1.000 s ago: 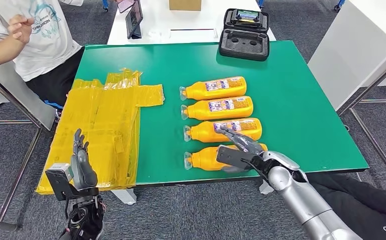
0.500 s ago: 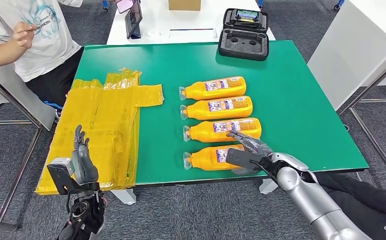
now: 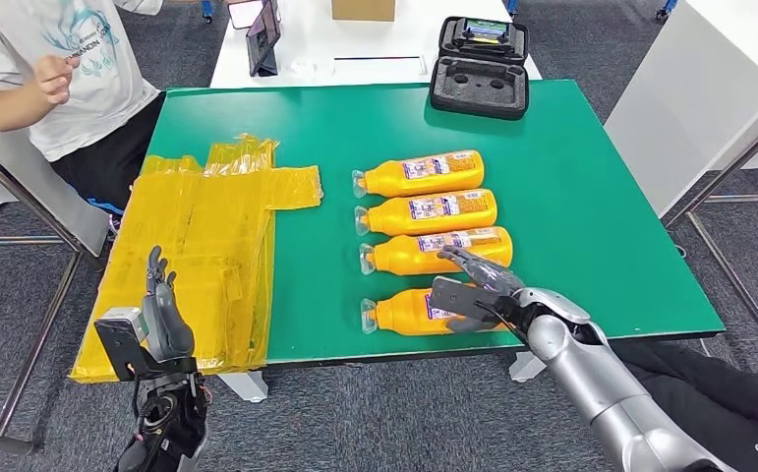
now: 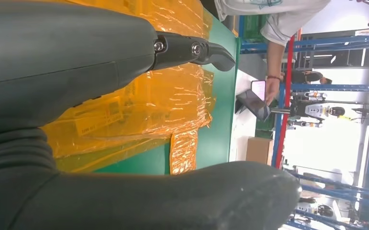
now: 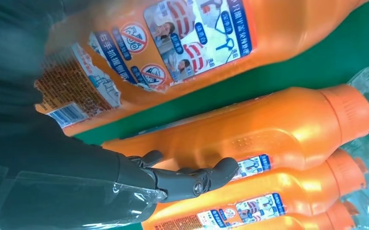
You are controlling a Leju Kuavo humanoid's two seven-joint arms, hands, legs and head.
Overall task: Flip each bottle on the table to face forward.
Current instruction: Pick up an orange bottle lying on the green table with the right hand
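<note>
Several orange bottles lie side by side on the green table (image 3: pixel 601 216), caps pointing left. The farthest bottle (image 3: pixel 424 173) and the second bottle (image 3: pixel 434 210) show their labels upward. My right hand (image 3: pixel 473 287) reaches over the nearest bottle (image 3: pixel 399 313), and its fingers (image 5: pixel 187 179) rest on the third bottle (image 3: pixel 404 256). The third bottle (image 5: pixel 268 134) shows mostly plain orange, its label turned toward the far side. The nearest bottle's label (image 5: pixel 196 33) faces the right wrist camera. My left hand (image 3: pixel 163 320) hangs open beside the table's near left corner.
Flat cardboard wrapped in yellow tape covers the table's left side and hangs over its edge. A black foam case (image 3: pixel 481 69) sits at the far edge. A person (image 3: pixel 50 79) sits at the far left. A white table with a tablet (image 3: pixel 262 34) stands behind.
My right hand drew back toward the near edge, then went forward again onto the third bottle. That bottle's label has rolled toward the far side. The left hand barely moved.
</note>
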